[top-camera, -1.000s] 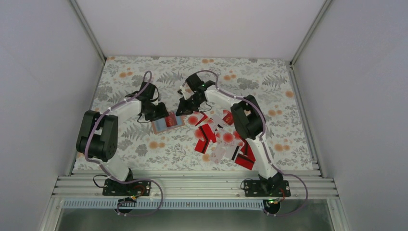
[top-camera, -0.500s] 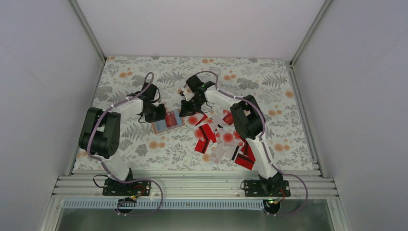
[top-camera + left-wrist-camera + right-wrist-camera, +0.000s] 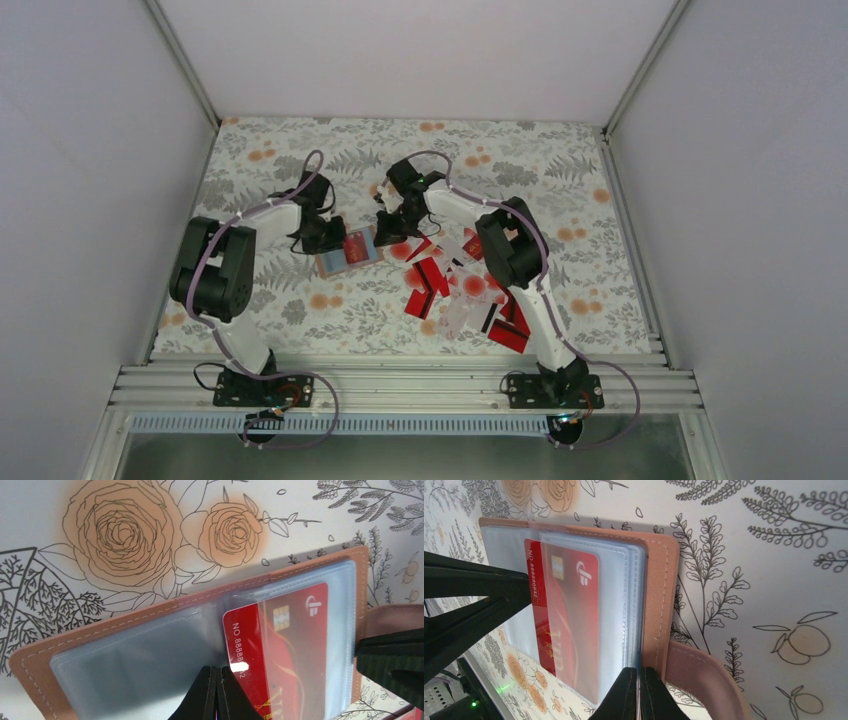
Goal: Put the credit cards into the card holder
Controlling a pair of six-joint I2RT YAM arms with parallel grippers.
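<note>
Now | left gripper (image 3: 217, 674) closed, empty, at credit card's (image 3: 285, 650) spine-side long edge | right gripper (image 3: 638, 676) closed, at card holder's (image 3: 659, 570) outer edge

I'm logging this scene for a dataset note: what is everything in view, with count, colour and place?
card holder: one, tan-brown with clear sleeves, lying open on the cloth between the claws.
red card: one, red with a chip, inside a holder sleeve.
loose credit cards: many, red and white, heaped right of the holder.
floral cloth: one, pale with orange blooms, covering the table.
left claw: one, black, shut, over the holder's clear sleeves.
right claw: one, black, shut, at the holder's right edge.
</note>
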